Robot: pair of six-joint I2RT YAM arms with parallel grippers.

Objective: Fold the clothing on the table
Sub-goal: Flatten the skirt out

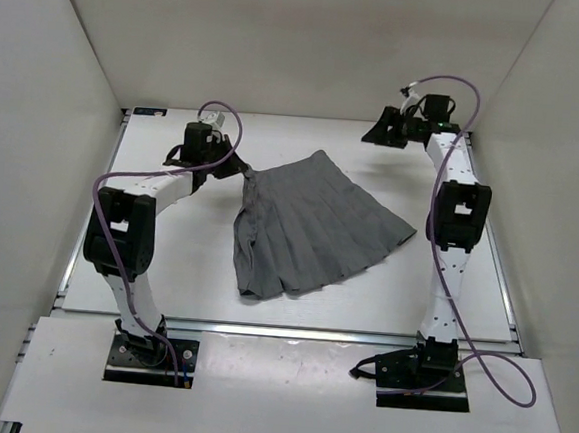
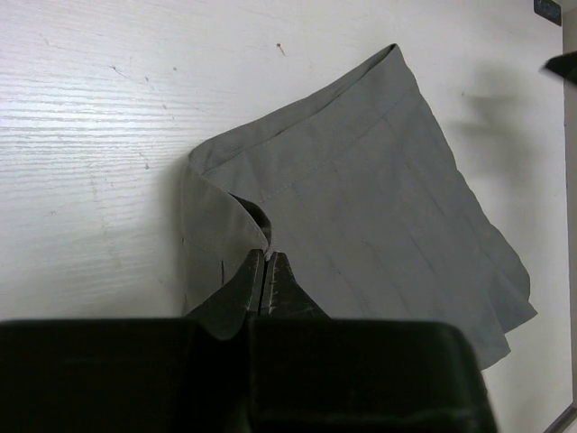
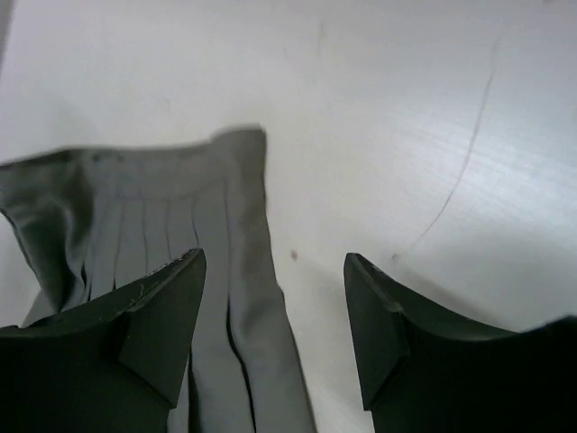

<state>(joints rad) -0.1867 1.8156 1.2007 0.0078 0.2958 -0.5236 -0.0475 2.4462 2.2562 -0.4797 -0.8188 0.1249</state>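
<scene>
The skirt (image 1: 314, 228) lies about the middle of the bench (image 1: 166, 257), a little toward the far edge. Its narrow waistband points to the far side and the pleated hem fans out toward the near and right edges. Most of it is spread flat in a single layer. Only the left side looks bunched and doubled over on itself, and I can't tell whether that is a deliberate fold. To my eye the folding has barely begun: no clean half-fold is laid and the hem is not yet brought up to the waistband, so nearly all the work is left.

The left hand (image 2: 268, 262) is closed tight on the waistband's left corner, pinching a curl of cloth raised a little off the bench. From there the rest of the skirt trails away to the right.

The right hand (image 3: 272, 260) is up near the far right corner of the bench, its fingers spread wide with nothing between them. It hangs apart from the skirt, with the waistband's far corner below and to its left.
</scene>
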